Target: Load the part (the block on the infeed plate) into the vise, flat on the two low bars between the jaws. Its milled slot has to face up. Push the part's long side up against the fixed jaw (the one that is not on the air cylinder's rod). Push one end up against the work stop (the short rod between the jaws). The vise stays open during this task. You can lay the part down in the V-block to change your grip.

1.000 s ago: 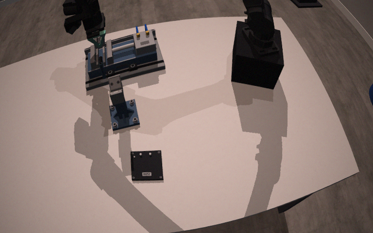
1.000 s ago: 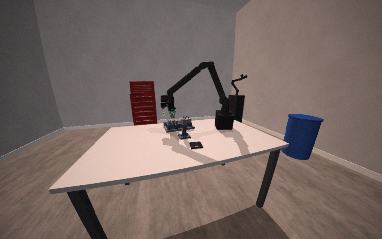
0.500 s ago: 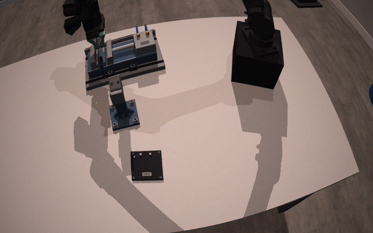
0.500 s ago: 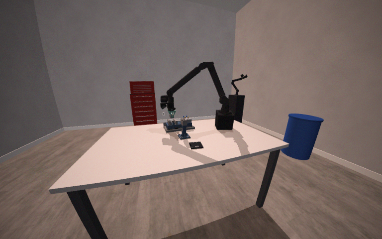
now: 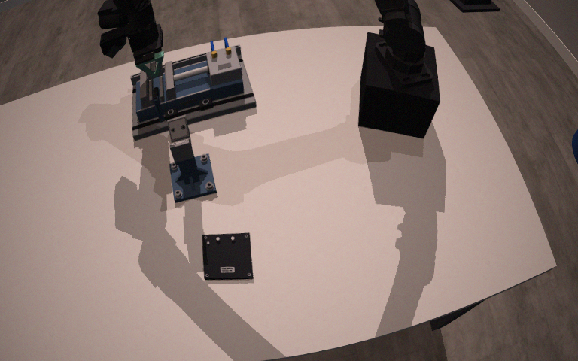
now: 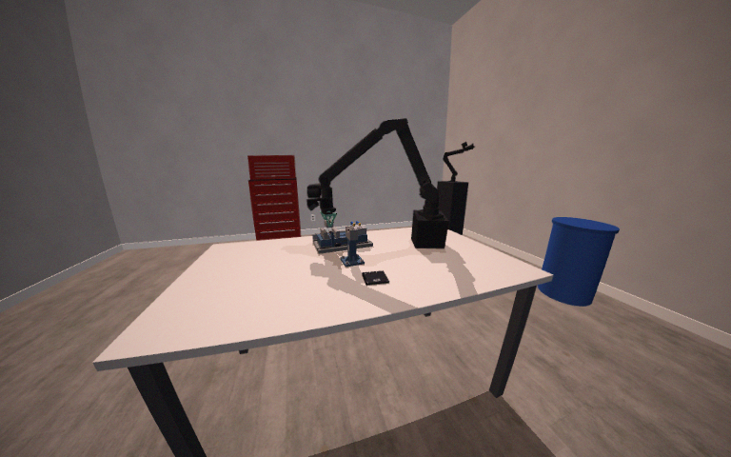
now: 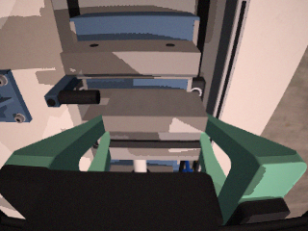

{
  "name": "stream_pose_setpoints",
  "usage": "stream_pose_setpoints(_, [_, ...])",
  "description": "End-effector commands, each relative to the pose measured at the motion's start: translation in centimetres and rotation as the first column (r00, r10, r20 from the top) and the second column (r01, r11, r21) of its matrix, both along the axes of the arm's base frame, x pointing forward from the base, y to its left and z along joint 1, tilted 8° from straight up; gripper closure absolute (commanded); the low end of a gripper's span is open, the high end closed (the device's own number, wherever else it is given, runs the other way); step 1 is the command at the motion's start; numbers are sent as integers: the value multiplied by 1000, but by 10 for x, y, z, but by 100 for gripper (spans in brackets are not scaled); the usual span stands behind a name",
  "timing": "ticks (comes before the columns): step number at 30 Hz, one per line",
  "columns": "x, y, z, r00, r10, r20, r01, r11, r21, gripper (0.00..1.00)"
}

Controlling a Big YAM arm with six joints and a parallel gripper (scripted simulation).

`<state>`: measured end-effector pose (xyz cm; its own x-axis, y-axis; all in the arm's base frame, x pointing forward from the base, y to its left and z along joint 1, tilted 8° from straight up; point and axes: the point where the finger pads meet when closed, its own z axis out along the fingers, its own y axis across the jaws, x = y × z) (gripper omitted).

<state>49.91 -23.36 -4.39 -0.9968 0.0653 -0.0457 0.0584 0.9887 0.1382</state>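
My gripper [image 5: 152, 73] [image 6: 328, 218] [image 7: 155, 116] has green fingers. It is shut on the part [image 7: 154, 115], a grey block held by its two ends. The gripper hangs low over the open blue vise [image 5: 204, 91] [image 6: 331, 239], at the end away from the air cylinder [image 5: 223, 70]. In the wrist view the part sits between the jaws, with a thin blue gap between it and the fixed jaw [image 7: 129, 61]. The work stop [image 7: 80, 98], a short dark rod, points at the part's left end. I cannot tell whether they touch or whether the part rests on the bars.
The V-block [image 5: 178, 129] [image 6: 351, 250] stands on its blue base just in front of the vise. The black infeed plate [image 5: 228, 255] [image 6: 375, 278] lies nearer the table's front. The arm's black base [image 5: 398, 93] is at the back right. A blue bin [image 6: 579, 258] stands beside the table.
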Motion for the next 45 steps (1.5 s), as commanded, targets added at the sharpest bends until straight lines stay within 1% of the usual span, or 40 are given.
stream_pose_setpoints(1, [36, -10, 29, 996, 5, 84, -1, 999, -42, 100])
stream_pose_setpoints(4, [33, -8, 20, 998, 4, 65, -2, 999, -32, 100])
stream_pose_setpoints(8, [36, -10, 24, 997, 4, 79, -1, 999, -40, 100])
stream_pose_setpoints(12, [34, -9, 21, 997, 5, 71, -2, 999, -35, 100])
stream_pose_setpoints(45, [35, -9, 22, 997, 5, 74, -2, 999, -37, 100])
